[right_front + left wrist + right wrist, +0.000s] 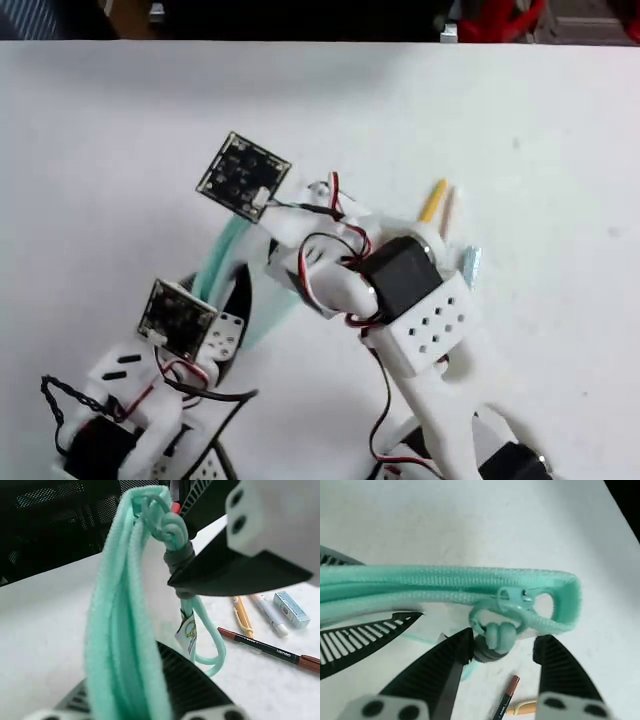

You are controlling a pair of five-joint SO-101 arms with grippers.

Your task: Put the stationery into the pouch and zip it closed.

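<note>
My left gripper (pixel 150 680) is clamping the pouch (pixel 120 605), seemingly soft and limp. My right gripper (pixel 506 637) is partly open around the pull knot (pixel 495 639), which I am judging the surest hold.

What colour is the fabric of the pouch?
The pouch is mint green all over. The right wrist view shows it best.
</note>
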